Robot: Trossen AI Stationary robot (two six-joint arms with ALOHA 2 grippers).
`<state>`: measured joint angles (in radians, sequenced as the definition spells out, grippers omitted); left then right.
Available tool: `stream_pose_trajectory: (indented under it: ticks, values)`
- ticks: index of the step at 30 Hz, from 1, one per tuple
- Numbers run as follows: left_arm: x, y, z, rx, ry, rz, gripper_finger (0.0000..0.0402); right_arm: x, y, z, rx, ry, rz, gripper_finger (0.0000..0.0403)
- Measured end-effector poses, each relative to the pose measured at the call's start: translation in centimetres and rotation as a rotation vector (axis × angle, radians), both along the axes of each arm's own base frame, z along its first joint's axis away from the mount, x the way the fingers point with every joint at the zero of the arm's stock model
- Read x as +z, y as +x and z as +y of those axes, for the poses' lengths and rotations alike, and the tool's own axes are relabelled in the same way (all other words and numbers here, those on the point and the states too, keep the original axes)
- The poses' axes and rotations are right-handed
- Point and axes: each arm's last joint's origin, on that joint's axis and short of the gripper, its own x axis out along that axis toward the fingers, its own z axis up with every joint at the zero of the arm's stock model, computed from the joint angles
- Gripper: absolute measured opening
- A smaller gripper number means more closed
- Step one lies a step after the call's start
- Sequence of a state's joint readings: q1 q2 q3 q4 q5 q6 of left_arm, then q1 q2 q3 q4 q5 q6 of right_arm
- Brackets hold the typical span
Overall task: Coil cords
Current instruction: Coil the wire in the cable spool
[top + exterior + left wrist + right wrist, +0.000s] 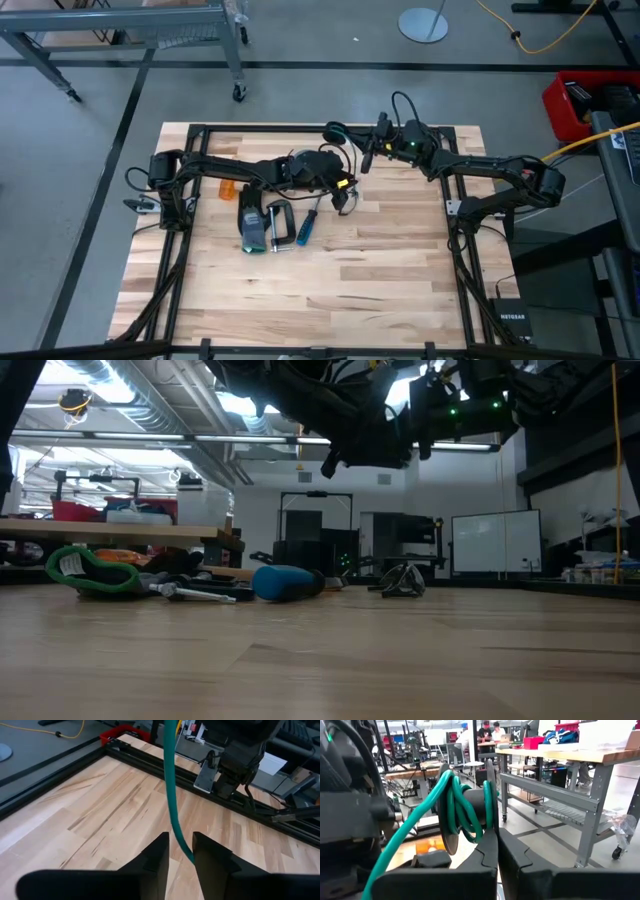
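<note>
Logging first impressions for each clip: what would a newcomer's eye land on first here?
The teal-green cord stands out: it runs up from between the left end effector's fingers, above the far middle of the wooden table. The right end effector, shut, holds the rim of the black spool it is wound on. A blue-handled screwdriver and a black clamp lie left of centre.
</note>
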<state>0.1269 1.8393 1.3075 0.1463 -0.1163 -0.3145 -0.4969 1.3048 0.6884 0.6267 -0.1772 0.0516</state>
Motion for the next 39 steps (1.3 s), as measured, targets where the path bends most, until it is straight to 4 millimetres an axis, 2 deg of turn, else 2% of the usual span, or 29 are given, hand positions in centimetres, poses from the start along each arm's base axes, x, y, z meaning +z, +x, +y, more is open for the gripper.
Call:
stream_pose_trajectory:
  ticks: [10,16,22,34,39]
  values:
    - [-0.3,-0.1,0.0,-0.010,0.023,0.040,0.0007,0.1,0.0,0.0,0.000,-0.001,-0.007,0.0001]
    - [-1.2,-0.7,0.2,0.055,0.040,0.156,0.0003,0.0,0.0,0.0,-0.004,0.043,-0.019,0.0001]
    - [-1.9,-1.3,1.3,0.132,0.082,0.257,0.0002,-0.2,-0.2,0.1,-0.003,0.099,0.010,0.0001]
    - [-2.9,-2.8,3.6,0.190,0.119,0.426,0.0001,-0.1,-2.5,1.4,0.002,0.208,0.186,0.0001]
    - [-3.0,-3.0,4.7,0.197,0.148,0.444,0.0000,-1.0,-3.0,1.8,0.042,0.277,0.297,0.0001]
